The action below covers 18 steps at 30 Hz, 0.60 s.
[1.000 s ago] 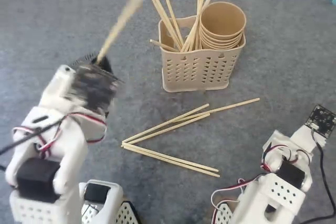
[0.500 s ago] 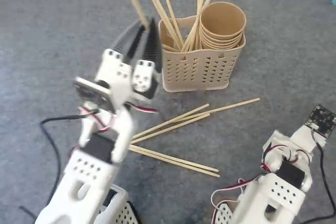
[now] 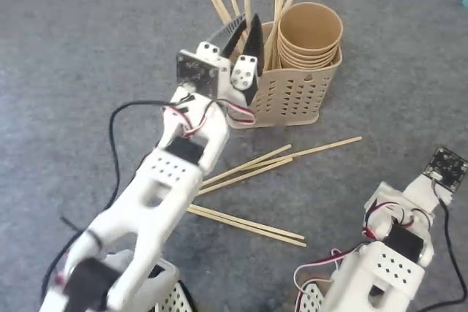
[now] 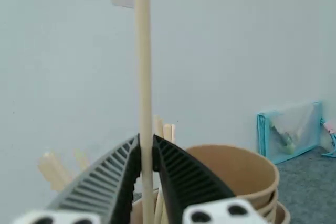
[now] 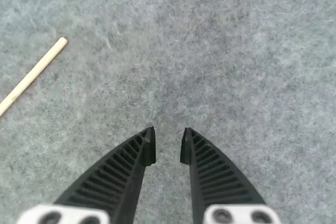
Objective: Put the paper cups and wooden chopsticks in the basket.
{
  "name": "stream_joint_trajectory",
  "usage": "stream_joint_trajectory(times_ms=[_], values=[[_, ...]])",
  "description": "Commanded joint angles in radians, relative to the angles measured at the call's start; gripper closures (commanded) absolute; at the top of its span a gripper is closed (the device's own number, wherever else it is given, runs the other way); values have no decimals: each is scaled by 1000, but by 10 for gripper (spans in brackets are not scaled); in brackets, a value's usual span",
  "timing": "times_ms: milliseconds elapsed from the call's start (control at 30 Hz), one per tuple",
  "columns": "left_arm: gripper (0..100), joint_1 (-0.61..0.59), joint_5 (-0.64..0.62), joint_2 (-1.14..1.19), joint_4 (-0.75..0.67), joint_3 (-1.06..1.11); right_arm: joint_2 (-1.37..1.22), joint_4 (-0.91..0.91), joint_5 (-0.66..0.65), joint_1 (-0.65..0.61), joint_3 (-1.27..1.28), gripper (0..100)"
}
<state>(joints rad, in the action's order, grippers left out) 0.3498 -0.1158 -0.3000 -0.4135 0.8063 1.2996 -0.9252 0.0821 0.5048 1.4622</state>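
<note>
Now, left gripper (image 4: 146, 141): clamping shut on one stick (image 4: 142, 51), holding it upright.
Change: the arm is arriving from the table's left side and hanging over the basket (image 3: 278, 100); the stick is going from slanted to vertical.
Meaning: the stick is probably lining up for a drop beside the cups (image 3: 311, 28).
Right gripper (image 5: 167, 145): hovering over the mat (image 5: 236, 51), slightly parted, carrying nothing.
Remaining: loose sticks (image 3: 248, 173) are lying before the basket, awaiting pickup.
</note>
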Motion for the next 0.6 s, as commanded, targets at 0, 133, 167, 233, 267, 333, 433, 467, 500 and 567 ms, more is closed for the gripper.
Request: stream_joint_trajectory(times_ms=[0, 133, 167, 233, 267, 333, 433, 467, 500, 567], values=[[988, -2, -9, 87, -74, -61, 24, 24, -17, -13, -8, 909], [975, -11, -9, 167, -100, -81, 24, 24, -17, -15, -8, 909], [952, -20, -12, 180, -98, -90, 24, 24, -17, -15, -8, 909], [880, -31, -15, 189, -97, -94, 24, 24, -17, -15, -8, 909], [849, -40, -17, 187, -94, -90, 24, 24, -17, -15, -8, 909], [822, -52, -17, 183, -57, -90, 24, 24, -17, -15, -8, 909], [828, -77, -14, 110, 61, -87, 24, 24, -17, -15, -8, 909], [827, -84, -15, 74, 118, -87, 24, 24, -17, -15, -8, 909], [827, -92, -15, 28, 175, -84, 24, 24, -17, -15, -8, 909], [827, -109, -15, -77, 308, -82, 24, 24, -17, -15, -8, 909]])
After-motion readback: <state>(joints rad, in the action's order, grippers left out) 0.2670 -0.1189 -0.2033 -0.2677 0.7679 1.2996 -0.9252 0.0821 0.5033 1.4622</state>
